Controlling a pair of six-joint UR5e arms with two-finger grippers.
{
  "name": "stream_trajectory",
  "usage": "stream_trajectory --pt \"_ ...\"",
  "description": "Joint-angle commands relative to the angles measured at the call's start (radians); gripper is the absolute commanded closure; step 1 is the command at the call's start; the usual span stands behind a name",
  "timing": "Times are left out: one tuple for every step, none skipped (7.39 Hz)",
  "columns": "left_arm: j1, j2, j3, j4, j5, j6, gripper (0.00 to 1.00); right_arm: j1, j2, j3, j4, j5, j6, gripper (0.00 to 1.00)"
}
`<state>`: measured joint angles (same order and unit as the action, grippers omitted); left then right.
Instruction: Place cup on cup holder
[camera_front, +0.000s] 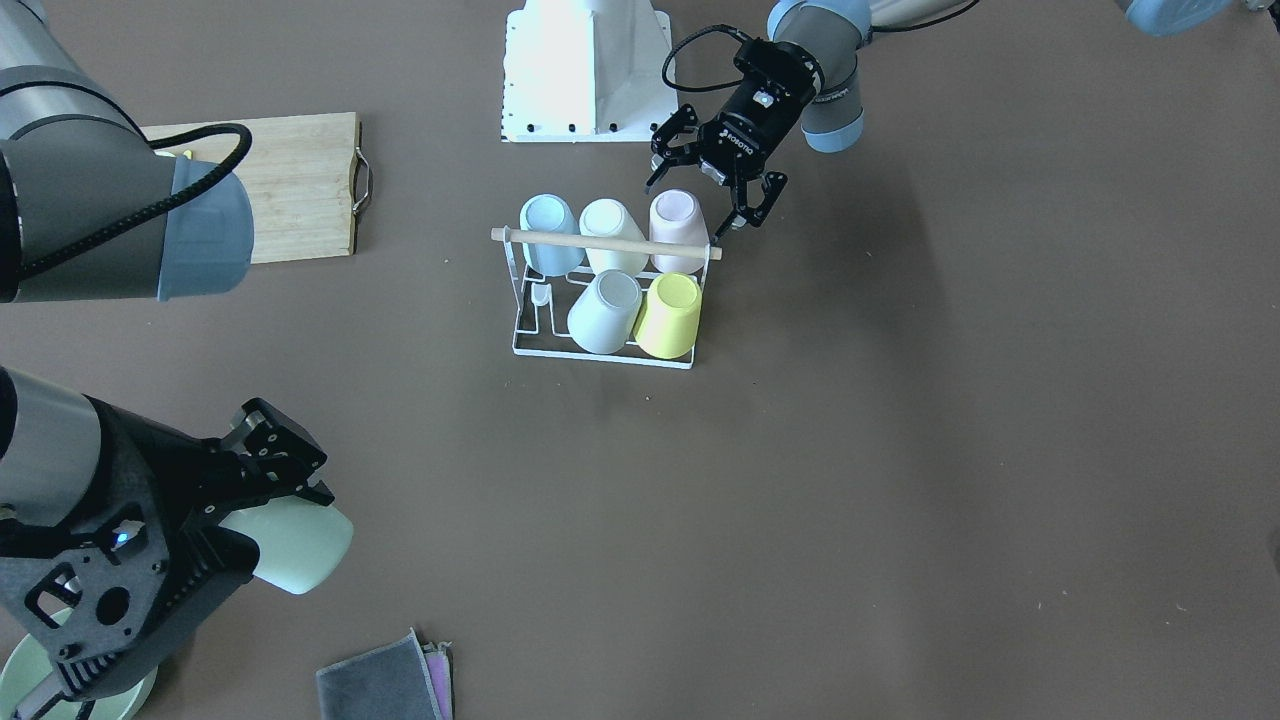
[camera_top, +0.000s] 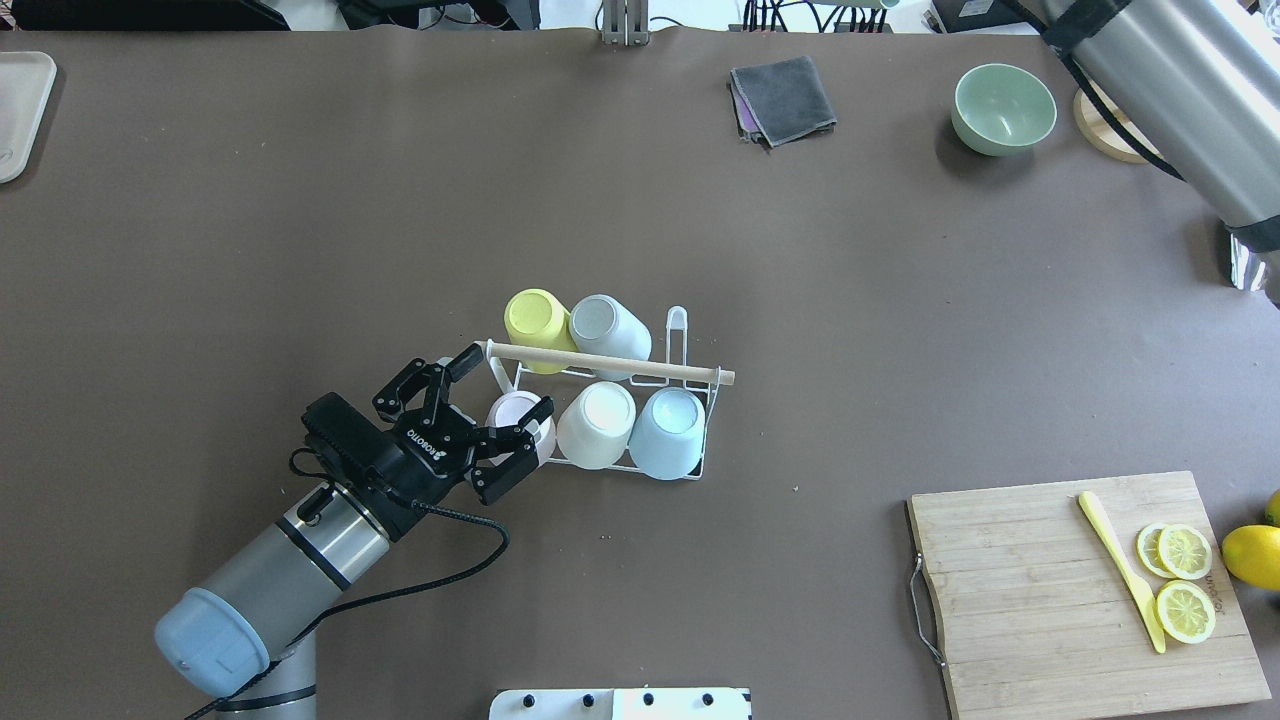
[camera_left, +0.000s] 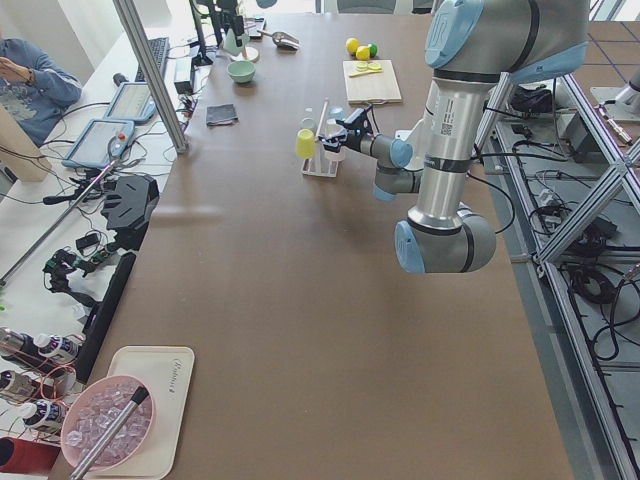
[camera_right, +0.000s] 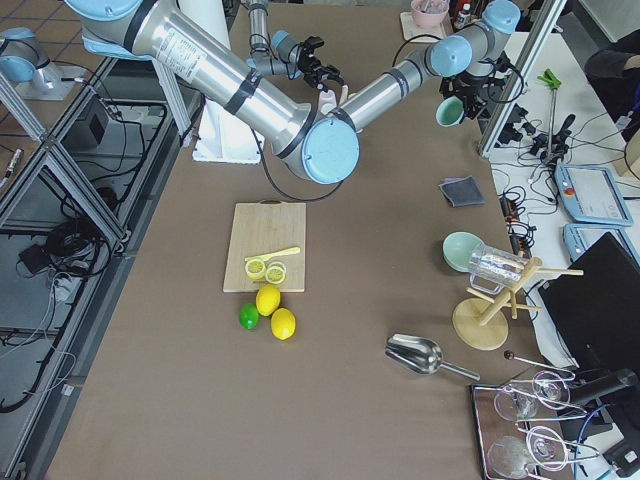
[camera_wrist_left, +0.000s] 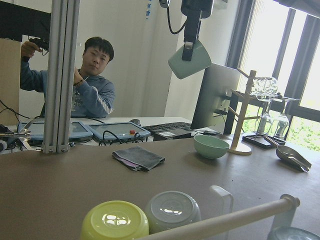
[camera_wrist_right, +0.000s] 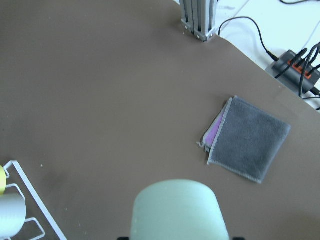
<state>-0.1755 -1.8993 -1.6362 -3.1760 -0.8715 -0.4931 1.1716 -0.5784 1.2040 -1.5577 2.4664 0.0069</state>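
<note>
On cup holder: five cups; left tool spread open; right tool gripping one green cup.

The white cup holder, its rod pale wood, was pictured with a yellow cup, grey cup, pink cup, cream cup, pale-blue cup and mint-green cup.

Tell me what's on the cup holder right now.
The cup holder carries five upturned cups: yellow, grey, pink, cream, blue. One prong beside the grey is bare; prongs under the cups are hidden.
</note>
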Motion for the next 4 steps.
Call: stream_trajectory --pt "-0.033 0.078 -0.097 0.008 -0.039 0.001 0.01 -0.015 -0.064 0.017 0.439 0.003 0.302 1.00" --pt "-0.057 0.144 -0.191 0.093 -0.068 -0.001 0.01 -0.021 -0.083 0.019 0.616 0.002 0.458 1.00" --pt "-0.099 0.226 -0.291 0.204 -0.158 -0.002 0.01 -0.051 -0.107 0.017 0.778 -0.026 0.596 1.00" --pt "-0.216 0.268 -0.341 0.322 -0.325 -0.004 0.01 -0.070 -0.132 0.017 0.917 -0.064 0.660 1.00"
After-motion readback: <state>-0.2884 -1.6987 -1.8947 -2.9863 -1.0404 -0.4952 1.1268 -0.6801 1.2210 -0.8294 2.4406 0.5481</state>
